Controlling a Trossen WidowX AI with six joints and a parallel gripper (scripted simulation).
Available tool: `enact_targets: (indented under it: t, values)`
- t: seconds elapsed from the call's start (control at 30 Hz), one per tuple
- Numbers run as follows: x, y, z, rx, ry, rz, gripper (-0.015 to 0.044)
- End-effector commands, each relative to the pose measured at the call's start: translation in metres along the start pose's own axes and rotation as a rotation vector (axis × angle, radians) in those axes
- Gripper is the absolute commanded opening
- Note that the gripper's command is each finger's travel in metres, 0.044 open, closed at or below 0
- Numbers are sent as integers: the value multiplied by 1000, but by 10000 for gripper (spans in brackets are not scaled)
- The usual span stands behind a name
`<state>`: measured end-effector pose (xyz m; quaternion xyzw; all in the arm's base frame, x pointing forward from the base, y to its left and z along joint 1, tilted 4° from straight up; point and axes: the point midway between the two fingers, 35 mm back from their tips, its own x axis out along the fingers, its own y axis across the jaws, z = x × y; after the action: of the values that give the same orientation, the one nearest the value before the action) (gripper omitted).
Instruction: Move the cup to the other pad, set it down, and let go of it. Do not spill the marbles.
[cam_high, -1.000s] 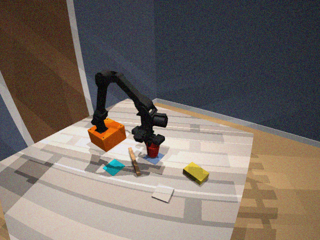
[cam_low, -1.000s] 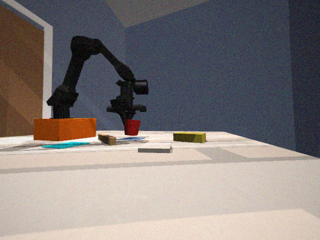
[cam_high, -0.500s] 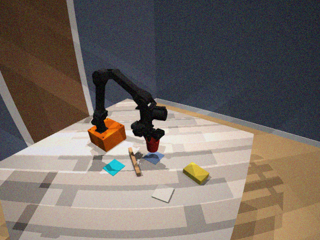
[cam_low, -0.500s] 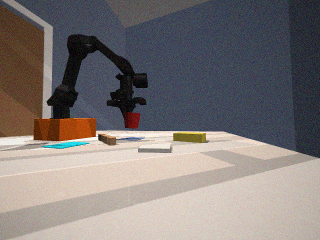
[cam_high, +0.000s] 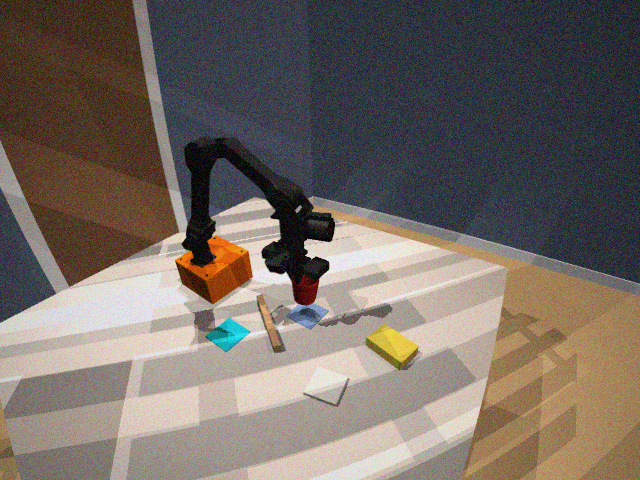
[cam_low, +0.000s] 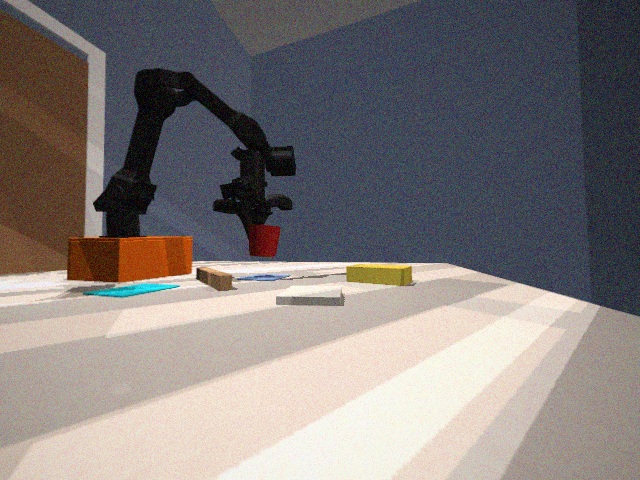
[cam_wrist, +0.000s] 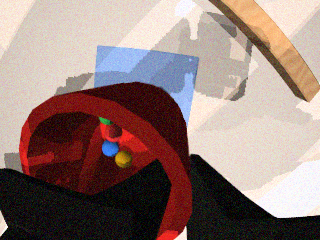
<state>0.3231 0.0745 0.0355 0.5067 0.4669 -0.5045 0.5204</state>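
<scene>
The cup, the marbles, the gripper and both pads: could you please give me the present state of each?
Cup: lifted off the table, tilted slightly, held at its rim.
Marbles: inside the cup, none spilled.
Gripper: shut on the cup's wall.
Blue pad: flat, bare, directly under the cup.
Cyan pad: flat, unoccupied, across the wooden bar from the blue pad.

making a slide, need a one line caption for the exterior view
End effector grips the red cup by its rim, holding it in the air above the blue pad.
</scene>
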Motion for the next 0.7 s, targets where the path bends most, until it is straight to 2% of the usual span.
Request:
enact_targets:
  t: [0.0,0.67]
  values:
    - [0,-1,2,-1,0,0,0]
    - [-2,-24,44,2,-7,0,0]
